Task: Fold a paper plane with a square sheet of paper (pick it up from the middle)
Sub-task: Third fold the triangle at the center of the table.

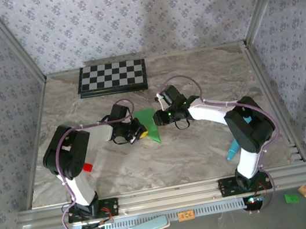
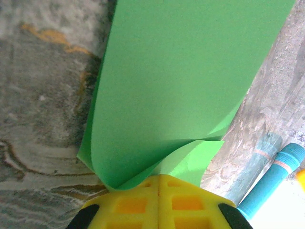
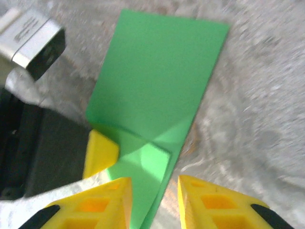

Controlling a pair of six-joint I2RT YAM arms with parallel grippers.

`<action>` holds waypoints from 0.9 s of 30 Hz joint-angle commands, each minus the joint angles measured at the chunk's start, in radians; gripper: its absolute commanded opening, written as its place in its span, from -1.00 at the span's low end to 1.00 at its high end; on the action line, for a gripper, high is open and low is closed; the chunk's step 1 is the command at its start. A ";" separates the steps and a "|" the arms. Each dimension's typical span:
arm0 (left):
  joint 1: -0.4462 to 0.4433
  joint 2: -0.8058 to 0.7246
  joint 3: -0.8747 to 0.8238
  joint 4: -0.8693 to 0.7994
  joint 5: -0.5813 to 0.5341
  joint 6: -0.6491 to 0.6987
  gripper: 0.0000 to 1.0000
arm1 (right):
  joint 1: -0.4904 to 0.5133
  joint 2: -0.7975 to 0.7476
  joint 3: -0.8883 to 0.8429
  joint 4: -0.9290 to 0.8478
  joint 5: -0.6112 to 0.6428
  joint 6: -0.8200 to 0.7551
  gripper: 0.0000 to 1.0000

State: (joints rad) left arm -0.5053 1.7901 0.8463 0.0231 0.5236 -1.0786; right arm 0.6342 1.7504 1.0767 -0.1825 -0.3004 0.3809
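Note:
The square sheet of paper [image 1: 150,125] is bright green and folded over on itself, tapering to a point toward the near side, at the table's middle. My left gripper [image 2: 159,183] is shut on its folded edge, and the paper [image 2: 181,86] curls up and away from the yellow fingers. My right gripper [image 3: 155,181] stands open, its fingers either side of the paper's long edge [image 3: 157,95] without pinching it. The left gripper's yellow finger [image 3: 100,152] touches the sheet beside a folded flap. From above, the left gripper [image 1: 138,133] and right gripper [image 1: 163,116] flank the paper. A paper plane is out of view.
A black-and-white checkerboard [image 1: 113,77] lies at the back. A small red block [image 1: 87,167] sits by the left arm's base. A teal marker [image 1: 233,149] lies near the right arm, also visible from the left wrist [image 2: 271,179]. Patterned walls enclose the marble table [image 1: 167,165].

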 commanded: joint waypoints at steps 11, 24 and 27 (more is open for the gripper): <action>-0.004 0.041 0.019 -0.058 -0.022 0.028 -0.86 | 0.054 0.095 0.043 -0.092 -0.242 -0.037 -0.77; -0.003 0.043 0.021 -0.051 -0.008 0.022 -0.86 | 0.064 0.166 0.082 -0.136 -0.200 -0.043 -0.82; -0.004 0.043 0.025 -0.046 -0.005 0.022 -0.86 | 0.061 0.174 0.078 -0.138 -0.203 -0.045 -0.82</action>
State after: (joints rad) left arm -0.5053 1.8030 0.8635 0.0200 0.5308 -1.0664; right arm 0.6956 1.8999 1.1362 -0.2783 -0.5117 0.3508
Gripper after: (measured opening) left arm 0.071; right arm 0.091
